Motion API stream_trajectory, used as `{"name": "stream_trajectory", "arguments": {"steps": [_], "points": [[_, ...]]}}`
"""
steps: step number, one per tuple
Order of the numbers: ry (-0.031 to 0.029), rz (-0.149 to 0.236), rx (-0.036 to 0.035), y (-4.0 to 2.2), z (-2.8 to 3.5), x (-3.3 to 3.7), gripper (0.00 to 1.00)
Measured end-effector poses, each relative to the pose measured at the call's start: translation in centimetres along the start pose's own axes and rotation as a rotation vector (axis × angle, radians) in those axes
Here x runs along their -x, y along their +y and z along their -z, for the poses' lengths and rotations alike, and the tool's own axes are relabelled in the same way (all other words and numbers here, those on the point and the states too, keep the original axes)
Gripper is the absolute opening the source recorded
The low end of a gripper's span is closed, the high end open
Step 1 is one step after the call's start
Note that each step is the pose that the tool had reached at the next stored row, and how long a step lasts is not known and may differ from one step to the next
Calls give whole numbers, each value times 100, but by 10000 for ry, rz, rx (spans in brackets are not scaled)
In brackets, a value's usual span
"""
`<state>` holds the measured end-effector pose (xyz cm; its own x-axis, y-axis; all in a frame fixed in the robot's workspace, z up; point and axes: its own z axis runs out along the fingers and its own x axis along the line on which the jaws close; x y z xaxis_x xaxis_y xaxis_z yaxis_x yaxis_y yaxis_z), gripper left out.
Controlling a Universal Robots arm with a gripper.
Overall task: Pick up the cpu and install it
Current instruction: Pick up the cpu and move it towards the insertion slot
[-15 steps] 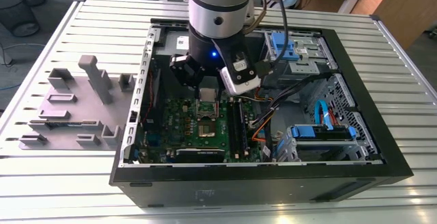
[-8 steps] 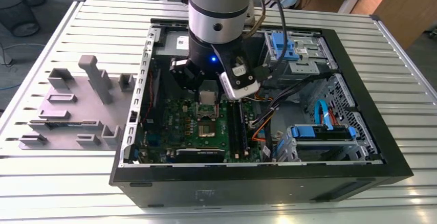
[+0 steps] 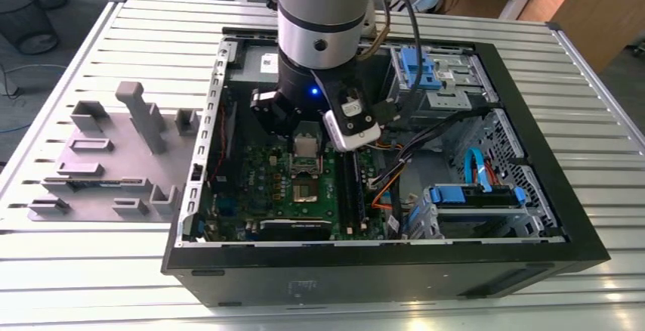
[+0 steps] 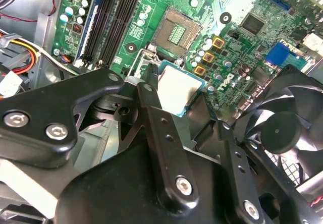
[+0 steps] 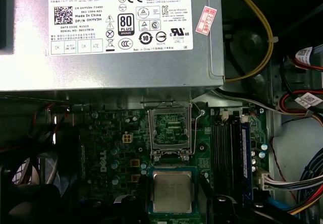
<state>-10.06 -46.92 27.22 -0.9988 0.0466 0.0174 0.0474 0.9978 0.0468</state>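
Between the fingertips of the gripper (image 3: 303, 148), in the exterior view, the cpu (image 3: 304, 145) hangs low inside the PC case (image 3: 403, 274), just over the motherboard (image 3: 267, 195).

In the second wrist view the black fingers (image 4: 154, 115) are closed on opposite edges of the cpu (image 4: 177, 89), spread no wider than the chip. The open socket (image 4: 174, 32), contacts bare, lies beyond the fingertips, apart from the chip.

In the first wrist view the cpu (image 5: 172, 191) sits square between the fingers, with the socket's open metal frame just ahead of them.

I judge the pick-up done and the carry to the socket in hand — the chip is not seated. Seating would call for the cpu level and squarely over the socket, corners matched, lowered without force — those contacts look easy to bend.
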Motion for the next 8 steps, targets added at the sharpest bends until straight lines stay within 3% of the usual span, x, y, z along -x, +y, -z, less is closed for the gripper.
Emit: {"name": "stream_trajectory", "arguments": {"steps": [8], "points": [[-3, -2, 3, -6, -23, 0, 47]]}}
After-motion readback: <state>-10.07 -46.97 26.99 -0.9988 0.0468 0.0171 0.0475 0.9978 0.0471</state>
